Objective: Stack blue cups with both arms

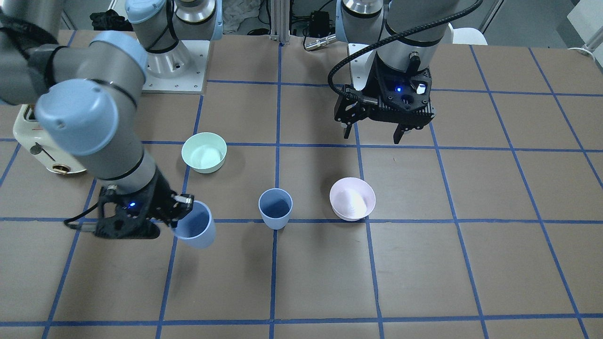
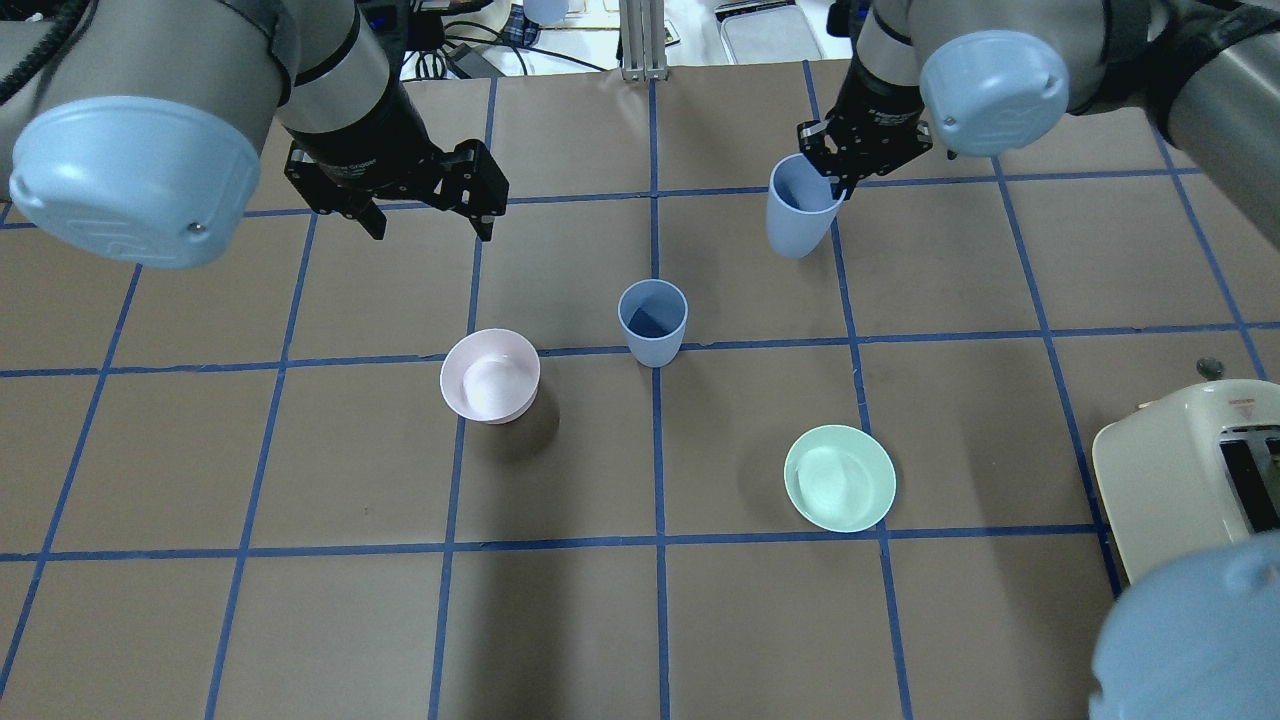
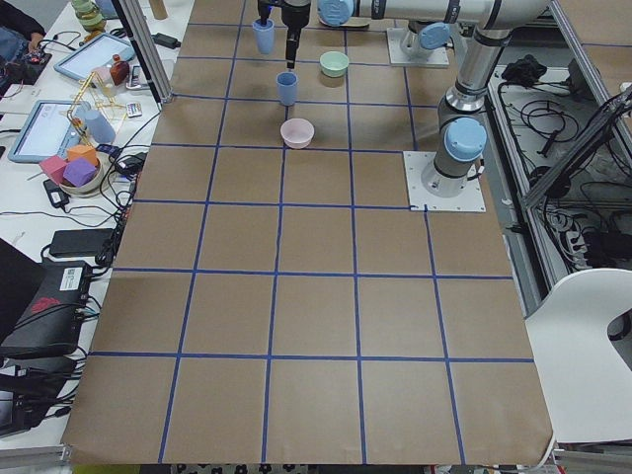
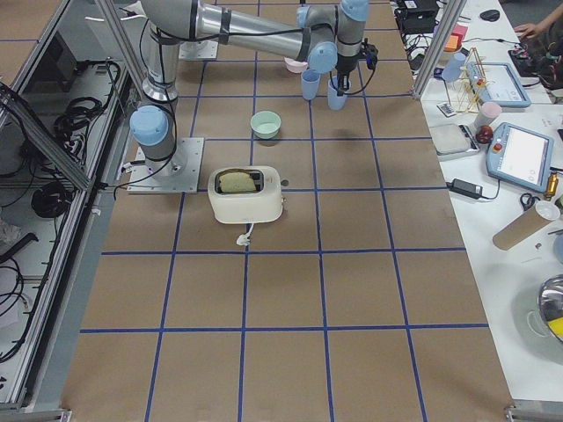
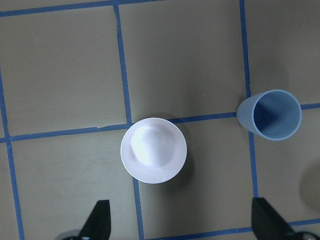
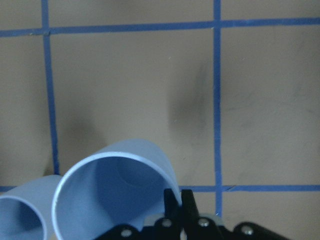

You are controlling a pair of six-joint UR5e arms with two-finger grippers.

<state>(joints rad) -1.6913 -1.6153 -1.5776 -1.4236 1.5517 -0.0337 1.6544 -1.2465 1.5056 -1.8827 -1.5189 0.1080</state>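
Overhead, front, sides share table [image 2: 300, 620], wrists close

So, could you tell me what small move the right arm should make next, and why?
Probably shift the right gripper sideways until the held blue cup hangs over the standing blue cup. The held cup is pinched at its rim and tilted; the standing one is upright, empty, off to the side.

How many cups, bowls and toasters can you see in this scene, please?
Cups: 2 (held cup, standing cup)
Bowls: 2 (pink bowl, green bowl)
Toaster: 1
Total: 5
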